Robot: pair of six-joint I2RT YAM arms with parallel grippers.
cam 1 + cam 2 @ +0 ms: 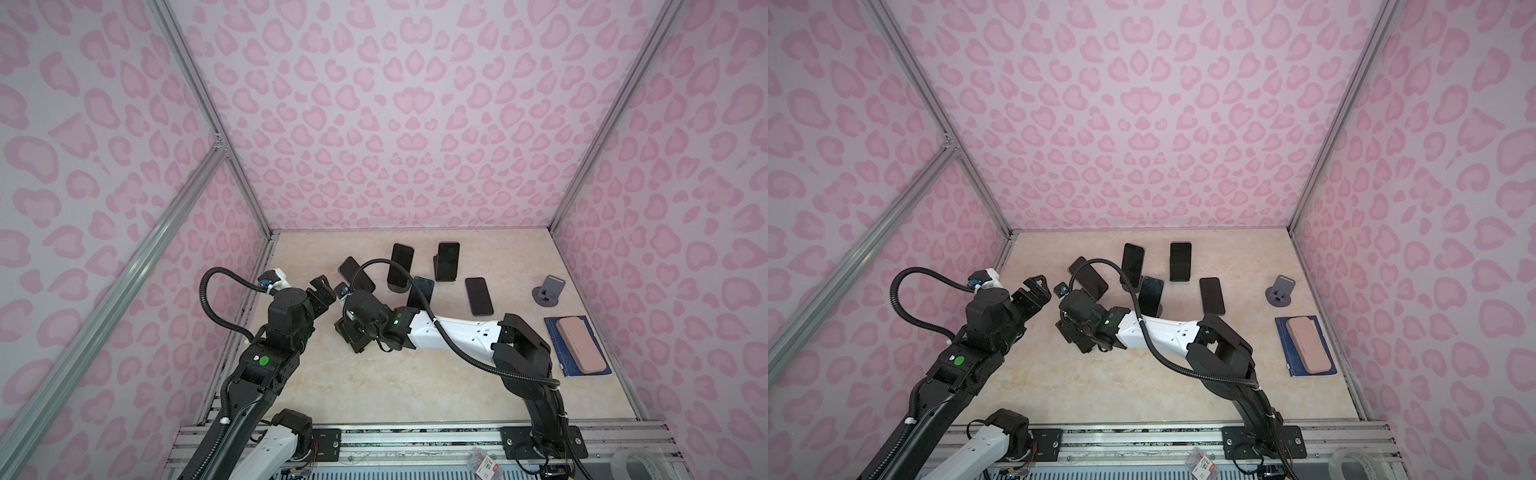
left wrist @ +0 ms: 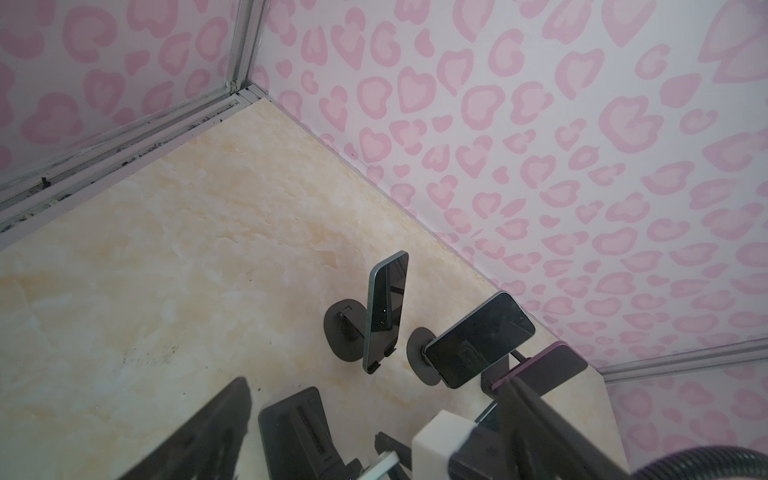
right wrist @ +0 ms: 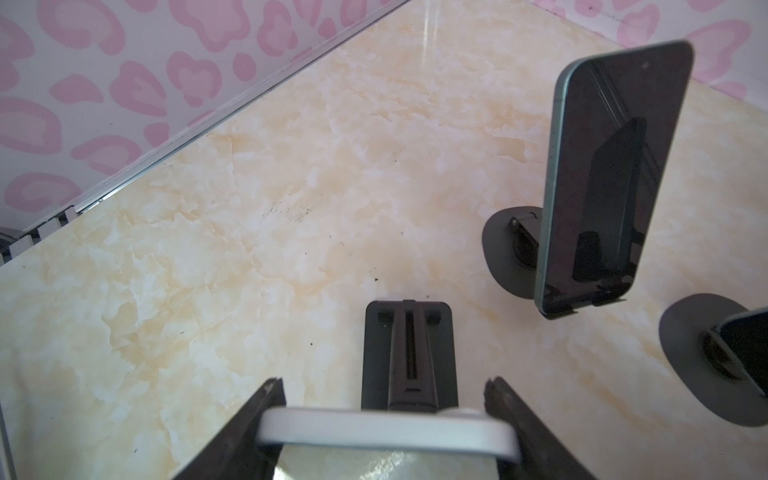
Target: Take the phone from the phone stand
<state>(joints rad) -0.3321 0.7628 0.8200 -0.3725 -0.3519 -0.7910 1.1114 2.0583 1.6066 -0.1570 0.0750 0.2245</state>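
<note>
Where the right jaws reach, both dark fingers (image 3: 266, 419) sit against opposite sides of the white-edged phone (image 3: 386, 432), pinching it across its width. Just beyond the fingertips sits the black phone stand (image 3: 409, 353), a dark plate with a slotted rib. Whether the phone's lower edge rests on it cannot be told.

Past the stand, the bench (image 3: 216, 257) runs bare up to the aluminium rail (image 3: 199, 137) at the foot of the pink-spotted wall (image 3: 104, 75), so the room ahead of the jaws is open. Off to one flank, further out than the stand, a teal-edged phone (image 3: 615, 166) leans on a round grey base (image 3: 509, 257). A second round base (image 3: 702, 365) close by carries another phone, and together these crowd that side. In both top views, bare bench also lies on the near-edge side of the jaws.

The right arm (image 1: 453, 328) lies low, its white forearm nearly level and stretched across the middle from a raised elbow (image 1: 519, 345). Its wrist is bent down toward the phone. The left arm (image 1: 270, 361) climbs from the near edge. The left jaws are spread wide and empty, held above the bench just beside the right wrist (image 1: 365, 309) and apart from the phone.
</note>
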